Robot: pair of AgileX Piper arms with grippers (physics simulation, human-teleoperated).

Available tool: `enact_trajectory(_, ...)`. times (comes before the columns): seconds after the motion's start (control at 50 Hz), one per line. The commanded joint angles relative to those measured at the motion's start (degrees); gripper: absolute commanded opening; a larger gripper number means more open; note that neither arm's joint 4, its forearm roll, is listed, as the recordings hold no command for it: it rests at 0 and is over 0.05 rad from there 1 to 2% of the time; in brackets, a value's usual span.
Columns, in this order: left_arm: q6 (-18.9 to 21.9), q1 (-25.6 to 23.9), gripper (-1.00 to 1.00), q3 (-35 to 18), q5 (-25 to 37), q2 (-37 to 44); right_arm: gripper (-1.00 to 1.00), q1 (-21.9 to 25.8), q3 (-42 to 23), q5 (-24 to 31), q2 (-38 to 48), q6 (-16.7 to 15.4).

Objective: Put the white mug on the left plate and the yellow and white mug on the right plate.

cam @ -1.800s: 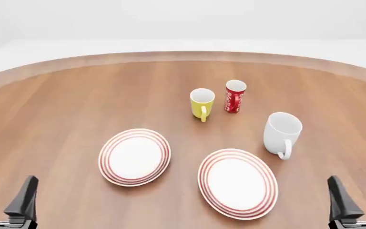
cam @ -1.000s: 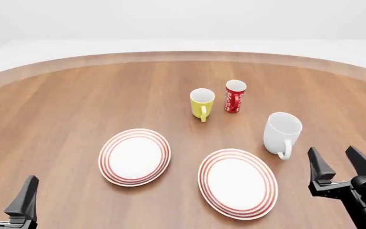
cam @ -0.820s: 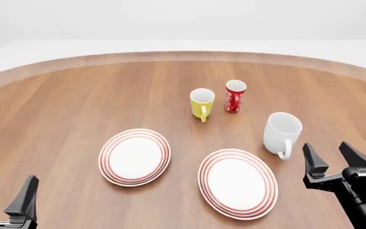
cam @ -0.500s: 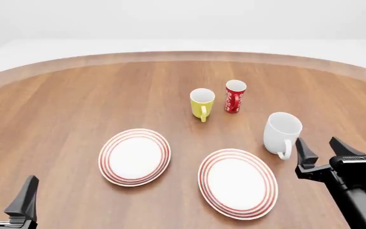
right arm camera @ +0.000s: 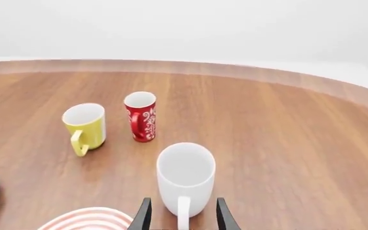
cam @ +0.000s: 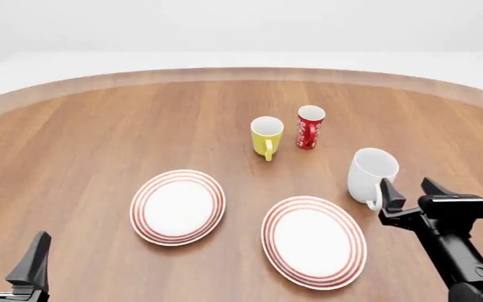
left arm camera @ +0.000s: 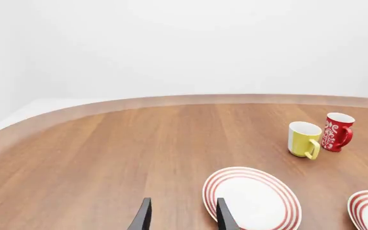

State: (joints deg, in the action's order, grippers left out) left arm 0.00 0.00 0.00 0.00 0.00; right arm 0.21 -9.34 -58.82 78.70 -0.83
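Note:
The white mug stands upright at the right, handle toward me. My right gripper is open just behind its handle, and in the right wrist view the handle sits between the open fingers without touching them, with the white mug straight ahead. The yellow and white mug stands mid-table, handle toward me. The left plate and the right plate lie bare in front. My left gripper is open and empty at the near left corner, short of the left plate.
A slim red mug with white pattern stands just right of the yellow mug, close to it. It also shows in the right wrist view and in the left wrist view. The round wooden table's far rim curves behind.

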Motion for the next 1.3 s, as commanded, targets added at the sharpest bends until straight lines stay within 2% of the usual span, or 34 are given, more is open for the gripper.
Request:
enact_trajectory(0.02,0.0,0.0,1.00,0.0,0.0,0.0,1.00,-0.5,-1.1,-2.2,5.0,0.5)
enact_trajectory(0.38,0.0,0.0,1.00,0.0,0.0,0.0,1.00,-0.7,-4.6,-4.2,14.0,0.6)
enact_trajectory(1.3,0.0,0.0,1.00,0.0,0.0,0.0,1.00,0.9,-9.9,-5.3,29.0,0.9)
